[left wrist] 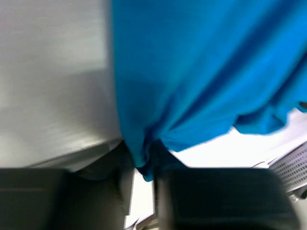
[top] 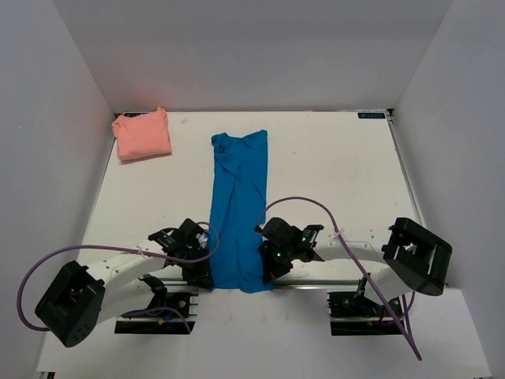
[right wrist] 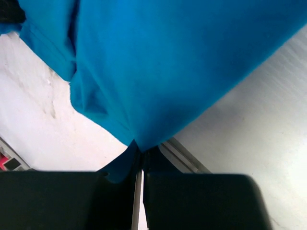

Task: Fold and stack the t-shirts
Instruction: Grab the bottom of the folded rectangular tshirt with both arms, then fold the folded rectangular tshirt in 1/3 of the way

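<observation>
Left gripper (left wrist: 144,173) and right gripper (right wrist: 140,155) are each clamping a near corner of the blue t-shirt (top: 238,205). Its long strip is stretching away from them over the white table (top: 339,174) — the pink t-shirt (top: 142,136) is sitting folded far beyond the left gripper. Grey walls (top: 252,47) are enclosing it. Both arms are reaching low, inward.

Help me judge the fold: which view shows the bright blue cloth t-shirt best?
Top external: the whole bright blue cloth t-shirt shows there, folded into a long narrow strip. Both wrist views show only its near edge, bunched up close.
</observation>
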Tool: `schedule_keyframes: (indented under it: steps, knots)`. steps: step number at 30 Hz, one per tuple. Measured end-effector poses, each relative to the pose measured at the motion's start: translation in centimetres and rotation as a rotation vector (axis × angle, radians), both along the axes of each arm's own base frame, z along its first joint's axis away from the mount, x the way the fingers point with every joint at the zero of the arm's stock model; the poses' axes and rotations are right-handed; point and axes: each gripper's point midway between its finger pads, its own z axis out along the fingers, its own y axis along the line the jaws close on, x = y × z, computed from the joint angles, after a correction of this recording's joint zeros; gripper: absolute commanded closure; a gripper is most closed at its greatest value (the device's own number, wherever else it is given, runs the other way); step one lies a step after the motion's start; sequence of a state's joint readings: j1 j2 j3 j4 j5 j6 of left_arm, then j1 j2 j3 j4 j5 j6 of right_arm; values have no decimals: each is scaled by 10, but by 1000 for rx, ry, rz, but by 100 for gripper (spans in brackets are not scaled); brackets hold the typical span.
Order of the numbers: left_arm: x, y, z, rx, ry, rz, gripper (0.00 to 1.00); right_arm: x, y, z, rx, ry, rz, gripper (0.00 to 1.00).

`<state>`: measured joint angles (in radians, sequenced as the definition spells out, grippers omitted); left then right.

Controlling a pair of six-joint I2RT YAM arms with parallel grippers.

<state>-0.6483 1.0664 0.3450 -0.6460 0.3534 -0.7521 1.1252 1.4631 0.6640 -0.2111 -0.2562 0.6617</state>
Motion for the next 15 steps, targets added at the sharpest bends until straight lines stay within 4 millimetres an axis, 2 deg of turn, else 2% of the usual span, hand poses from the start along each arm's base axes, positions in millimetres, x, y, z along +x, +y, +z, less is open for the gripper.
schedule_keyframes:
  steps: [1, 4, 9, 12, 15]
  knots:
    - [1, -1, 3, -3, -9, -7, 77, 0, 0, 1, 1, -1, 2, 100]
    - [12, -11, 21, -50, -66, -41, 77, 3, 4, 8, 9, -18, 18, 100]
    - [32, -40, 59, -196, -165, -109, 77, 14, 21, 37, 59, -77, 50, 100]
    - [33, -46, 64, -228, -166, -135, 80, 22, 29, 52, 78, -109, 51, 100]
    - [36, -49, 66, -223, -158, -144, 80, 31, 28, 56, 54, -139, 27, 100]
